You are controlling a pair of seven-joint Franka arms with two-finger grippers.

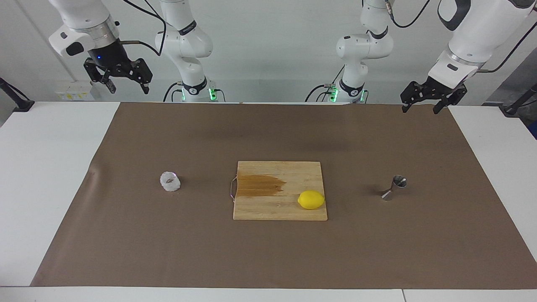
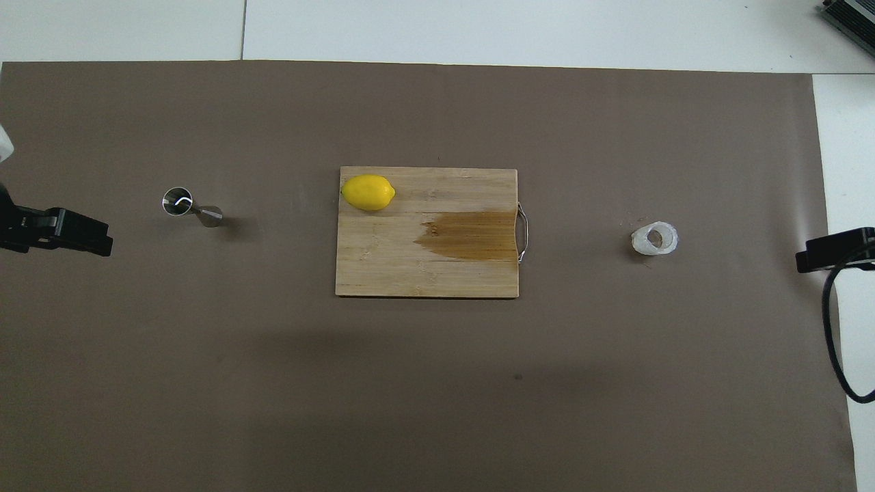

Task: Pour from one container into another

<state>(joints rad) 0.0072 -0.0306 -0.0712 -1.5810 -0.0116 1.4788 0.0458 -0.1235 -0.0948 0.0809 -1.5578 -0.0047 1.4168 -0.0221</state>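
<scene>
The small whitish bumpy cup (image 1: 170, 181) (image 2: 655, 238) stands on the brown mat toward the right arm's end of the table. The shiny steel hourglass jigger (image 1: 394, 187) (image 2: 191, 207) stands upright on the mat toward the left arm's end. My right gripper (image 1: 128, 87) hangs open high over the mat's side edge, well away from the cup. My left gripper (image 1: 420, 108) hangs open over the mat's other side edge, well away from the jigger. Neither holds anything.
A wooden cutting board (image 1: 268, 209) (image 2: 383, 266) with a wire handle lies mid-table between cup and jigger. It carries a lemon (image 1: 311, 199) (image 2: 368, 192) and a dark wet stain (image 1: 260, 185). The brown mat (image 1: 268, 256) covers most of the white table.
</scene>
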